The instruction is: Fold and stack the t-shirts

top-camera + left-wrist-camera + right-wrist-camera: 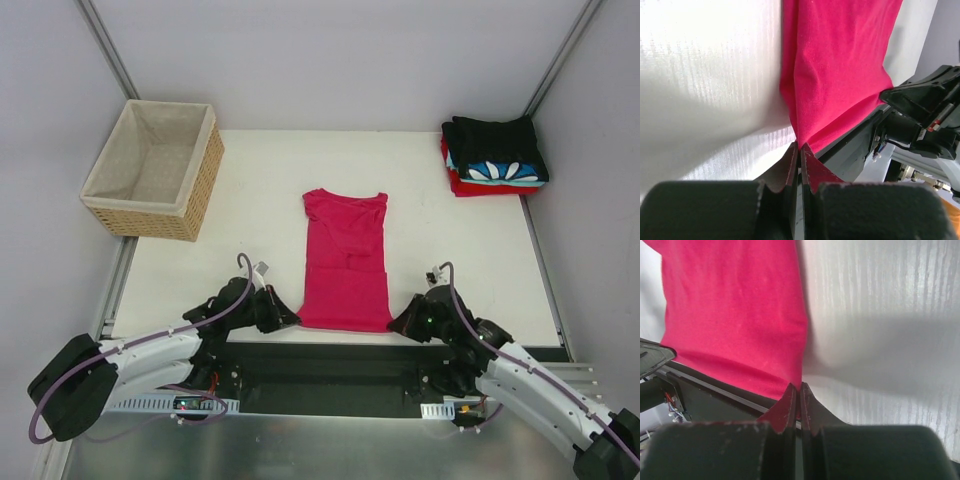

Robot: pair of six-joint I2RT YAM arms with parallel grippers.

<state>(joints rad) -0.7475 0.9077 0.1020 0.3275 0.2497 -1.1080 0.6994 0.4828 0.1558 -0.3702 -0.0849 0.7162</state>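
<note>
Flat pink tee (345, 262), long axis near-far, collar far. The left gripper (288, 320) and right gripper (398, 324) are clamped tight on its near hem corners.

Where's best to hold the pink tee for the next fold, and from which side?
Its two near hem corners, coming from the near side: the pink tee lies flat and narrow, collar far. Left gripper and right gripper pinch them now.

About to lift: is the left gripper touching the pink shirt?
Touching. Left wrist view shows the left gripper shut on a corner of the pink shirt, cloth drawn between its tips.
</note>
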